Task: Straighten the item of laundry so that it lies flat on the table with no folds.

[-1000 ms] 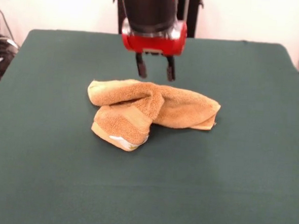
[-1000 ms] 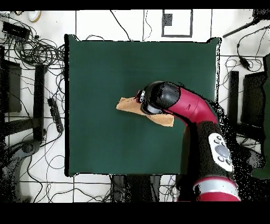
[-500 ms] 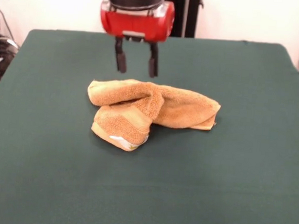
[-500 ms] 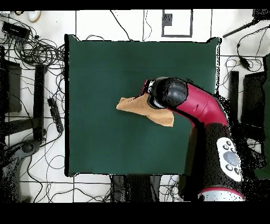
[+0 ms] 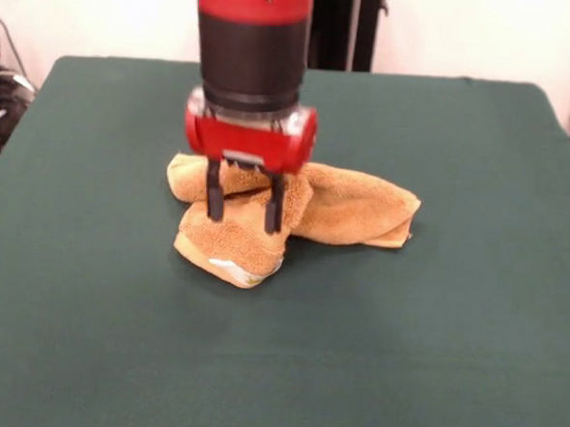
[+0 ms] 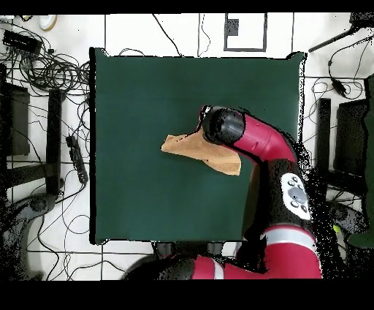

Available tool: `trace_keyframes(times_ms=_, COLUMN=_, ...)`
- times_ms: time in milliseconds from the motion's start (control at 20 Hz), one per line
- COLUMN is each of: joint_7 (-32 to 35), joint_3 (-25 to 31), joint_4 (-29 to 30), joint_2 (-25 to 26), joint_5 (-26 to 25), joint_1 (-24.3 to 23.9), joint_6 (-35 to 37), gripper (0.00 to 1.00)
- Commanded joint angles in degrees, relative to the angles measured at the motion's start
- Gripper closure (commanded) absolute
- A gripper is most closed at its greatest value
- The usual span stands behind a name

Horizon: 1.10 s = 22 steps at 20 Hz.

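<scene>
From above, the orange-tan towel [image 6: 188, 148] lies bunched up near the middle of the green table [image 6: 139, 102]. The red and black arm [image 6: 266, 150] reaches in from the bottom right. Its round black end covers part of the towel. Tangled black cables [image 6: 51, 69] lie on the floor beside the table.

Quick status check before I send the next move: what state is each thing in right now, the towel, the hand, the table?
Towel: crumpled, folded over itself in several layers, not flat; pale hem edge showing at the near fold.
Hand: open, fingers pointing down, lowered over the towel's folded part, nothing gripped.
Table: green cloth cover lying smooth, towel near its middle.
</scene>
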Motion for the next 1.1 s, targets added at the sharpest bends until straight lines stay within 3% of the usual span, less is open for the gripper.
trace_keyframes(times_ms=50, joint_7=17.4, joint_3=1.5, joint_4=0.3, joint_2=8.4, joint_5=4.4, joint_1=5.0, joint_6=2.6, gripper=0.0)
trace_keyframes(times_ms=250, joint_7=17.6, joint_3=2.7, joint_4=4.9, joint_2=4.1, joint_5=7.3, joint_1=5.3, joint_6=10.4, gripper=0.0)
trace_keyframes(times_ms=400, joint_7=11.7, joint_3=7.4, joint_4=11.5, joint_2=3.3, joint_5=6.9, joint_1=1.4, joint_6=3.7, gripper=0.0)
trace_keyframes(times_ms=500, joint_7=6.9, joint_3=12.6, joint_4=15.4, joint_2=5.5, joint_5=5.2, joint_1=-4.2, joint_6=-3.6, gripper=0.0)
trace_keyframes(times_ms=650, joint_7=1.1, joint_3=17.3, joint_4=16.8, joint_2=10.4, joint_5=1.1, joint_1=-10.4, joint_6=-8.0, gripper=0.0)
trace_keyframes(times_ms=850, joint_7=-0.2, joint_3=18.1, joint_4=15.4, joint_2=15.8, joint_5=-5.8, joint_1=-11.8, joint_6=-15.0, gripper=0.0)
trace_keyframes(times_ms=1100, joint_7=1.4, joint_3=17.3, joint_4=13.1, joint_2=20.2, joint_5=-9.5, joint_1=-11.3, joint_6=-16.9, gripper=0.0)
